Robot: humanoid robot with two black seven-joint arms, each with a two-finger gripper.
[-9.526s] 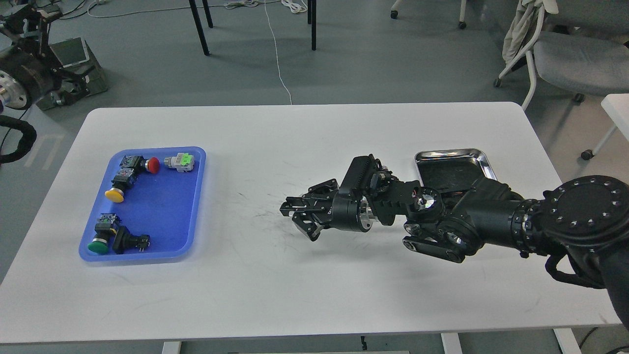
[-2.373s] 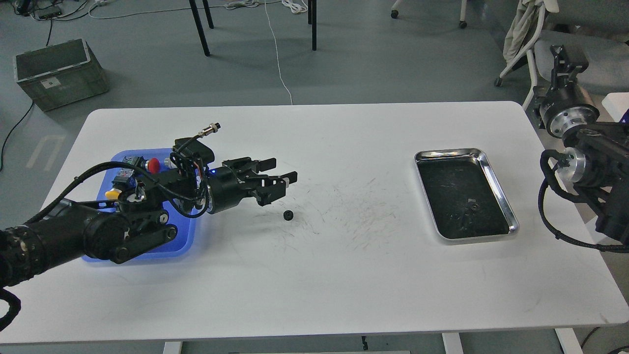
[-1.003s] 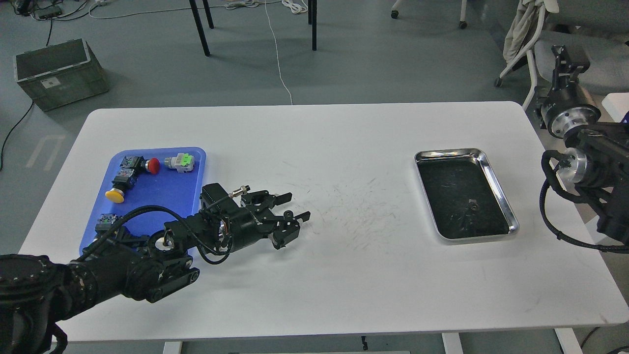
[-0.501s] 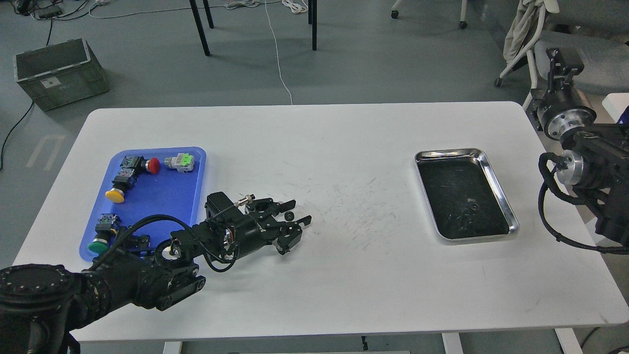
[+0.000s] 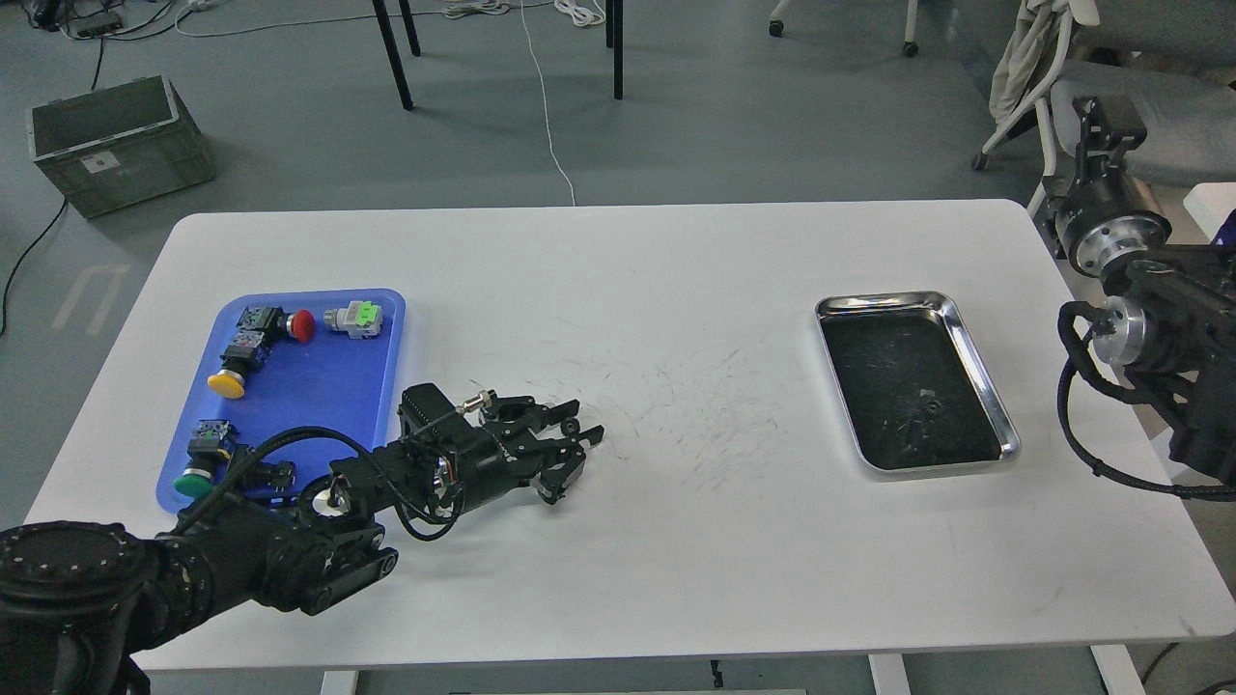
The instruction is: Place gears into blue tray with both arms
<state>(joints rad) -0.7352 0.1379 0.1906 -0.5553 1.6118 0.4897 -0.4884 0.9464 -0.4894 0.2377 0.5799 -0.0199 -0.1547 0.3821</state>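
Observation:
A tiny black gear (image 5: 573, 426) lies on the white table, right of the blue tray (image 5: 319, 405). My left gripper (image 5: 586, 423) reaches in from the lower left, low over the table, its two fingers closed in on that gear. A second small gear (image 5: 933, 407) lies in the steel tray (image 5: 977, 359) at the right. My right gripper (image 5: 1104, 114) is raised beyond the table's right edge, pointing up and away; its fingers cannot be told apart.
The blue tray holds several push-button switches, with a red cap (image 5: 301, 325), a yellow cap (image 5: 224, 384) and a green cap (image 5: 191, 482). A grey crate (image 5: 116, 140) and chair legs stand on the floor behind the table (image 5: 676, 541).
My left gripper's fingers have narrowed around the gear since half a second ago. Earlier the left arm came down and forward to it. The right arm has risen and moved back to the right.

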